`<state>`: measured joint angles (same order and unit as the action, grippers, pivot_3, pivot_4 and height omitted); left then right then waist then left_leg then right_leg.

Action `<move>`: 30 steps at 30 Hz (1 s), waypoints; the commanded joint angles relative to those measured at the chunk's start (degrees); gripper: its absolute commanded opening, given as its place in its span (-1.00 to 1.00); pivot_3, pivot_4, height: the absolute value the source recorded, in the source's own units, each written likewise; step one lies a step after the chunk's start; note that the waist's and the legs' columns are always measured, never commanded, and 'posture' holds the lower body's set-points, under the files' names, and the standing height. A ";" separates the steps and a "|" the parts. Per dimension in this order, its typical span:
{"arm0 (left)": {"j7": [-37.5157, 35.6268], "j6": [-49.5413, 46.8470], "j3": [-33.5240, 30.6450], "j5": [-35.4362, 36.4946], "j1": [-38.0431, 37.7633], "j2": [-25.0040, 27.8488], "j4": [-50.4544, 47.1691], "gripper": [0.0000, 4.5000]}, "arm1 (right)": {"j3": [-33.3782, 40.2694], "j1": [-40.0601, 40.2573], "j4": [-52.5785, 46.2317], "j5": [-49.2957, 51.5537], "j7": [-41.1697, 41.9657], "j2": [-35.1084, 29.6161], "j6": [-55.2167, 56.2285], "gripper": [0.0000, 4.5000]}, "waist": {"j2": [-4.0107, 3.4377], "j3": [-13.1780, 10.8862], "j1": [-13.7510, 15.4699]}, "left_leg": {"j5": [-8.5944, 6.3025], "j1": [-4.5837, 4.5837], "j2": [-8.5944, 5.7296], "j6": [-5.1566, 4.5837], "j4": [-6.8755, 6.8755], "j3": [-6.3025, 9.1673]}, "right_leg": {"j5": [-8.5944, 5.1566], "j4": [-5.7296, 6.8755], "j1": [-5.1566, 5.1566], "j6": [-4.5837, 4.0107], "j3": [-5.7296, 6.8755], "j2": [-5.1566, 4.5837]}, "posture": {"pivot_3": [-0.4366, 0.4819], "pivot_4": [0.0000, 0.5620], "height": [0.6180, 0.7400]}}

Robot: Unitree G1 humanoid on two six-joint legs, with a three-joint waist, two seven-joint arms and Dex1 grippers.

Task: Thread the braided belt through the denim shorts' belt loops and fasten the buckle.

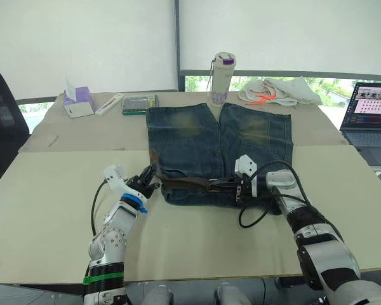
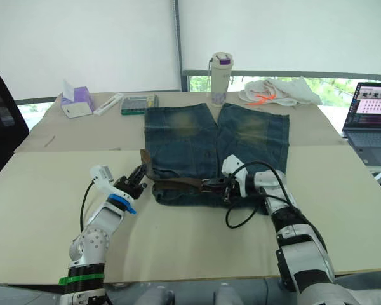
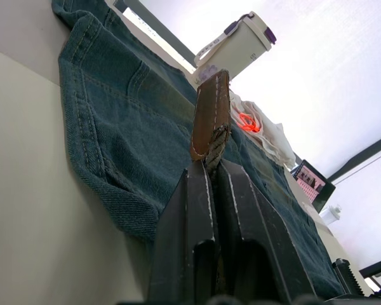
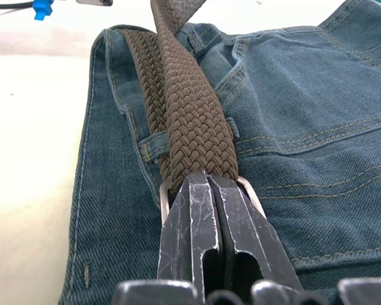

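Note:
The denim shorts [image 1: 216, 140] lie flat mid-table, waistband toward me. The braided belt [image 1: 187, 182] runs along that waistband, its dark brown strap doubled over itself in the right wrist view [image 4: 190, 108]. My left gripper [image 1: 151, 176] is shut on the belt's leather tip [image 3: 211, 117] at the shorts' left corner, holding it up off the cloth. My right gripper [image 1: 230, 188] is shut on the belt at the buckle [image 4: 249, 189], whose silver frame shows on both sides of the fingers. A belt loop [image 4: 151, 147] sits beside the strap; whether the strap passes under it I cannot tell.
At the table's far edge stand a white bottle with a purple lid [image 1: 221, 79], a white cloth with orange cord [image 1: 279, 92], a purple tissue box [image 1: 78, 101] and a flat tin [image 1: 140, 103]. A laptop [image 1: 371, 117] is open at the right. A black cable [image 1: 257, 213] loops by the right wrist.

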<state>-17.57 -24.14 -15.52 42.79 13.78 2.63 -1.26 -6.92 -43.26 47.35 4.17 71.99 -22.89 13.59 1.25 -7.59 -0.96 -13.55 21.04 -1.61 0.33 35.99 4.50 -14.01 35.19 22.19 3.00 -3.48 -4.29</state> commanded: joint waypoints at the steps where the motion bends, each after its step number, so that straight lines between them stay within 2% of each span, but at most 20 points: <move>1: -2.03 2.36 1.11 -2.14 1.26 1.59 -1.87 -1.00 | -1.36 -0.17 1.31 -2.18 -0.67 -0.84 0.42 -0.98 | 0.00 0.00 -0.03 | 0.00 0.00 0.00 0.00 0.00 0.00 | 0.00 0.00 0.00 0.00 0.00 0.00 | -0.05 -0.47 1.00; 10: -10.38 6.52 9.00 -9.81 6.17 7.20 -3.18 -1.00 | -3.70 0.48 1.16 -4.01 -0.72 -1.22 -0.87 -0.98 | -0.04 0.04 -0.02 | 0.01 -0.06 -0.01 0.02 0.00 -0.08 | 0.00 0.01 -0.06 0.00 0.00 0.01 | -0.05 -0.47 1.00; 20: -10.07 7.04 11.95 -13.75 14.30 6.06 -0.65 -1.00 | -5.53 2.66 -1.23 -4.67 2.10 -1.00 0.00 -0.98 | -0.04 0.09 -0.05 | 0.01 -0.07 0.00 0.02 0.00 -0.02 | 0.00 0.02 -0.07 0.00 0.00 0.01 | -0.05 -0.47 1.00; 26: -11.57 6.83 14.29 -14.50 18.20 4.14 0.28 -1.00 | -6.11 2.11 -0.22 -6.27 -1.48 -0.49 -0.45 -0.98 | -0.04 0.12 -0.16 | 0.01 -0.13 0.00 0.02 -0.01 -0.03 | 0.00 0.04 -0.09 0.00 0.00 0.02 | -0.05 -0.47 1.00; 30: -15.22 5.90 16.82 -14.86 18.35 5.02 -1.01 -1.00 | -6.21 1.52 0.25 -6.78 -3.14 -0.63 -2.44 -0.98 | -0.03 0.13 -0.30 | 0.01 -0.23 0.00 0.02 -0.02 -0.05 | 0.00 0.09 -0.15 0.00 -0.06 0.02 | -0.05 -0.47 1.00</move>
<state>-30.90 -18.71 0.35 27.92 31.05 7.26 0.40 -10.84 -42.65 44.94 0.71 70.03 -23.58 13.73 1.22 -7.46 -1.26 -13.54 20.74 -1.60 0.34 35.96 4.44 -14.01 35.30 21.98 3.01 -3.57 -4.26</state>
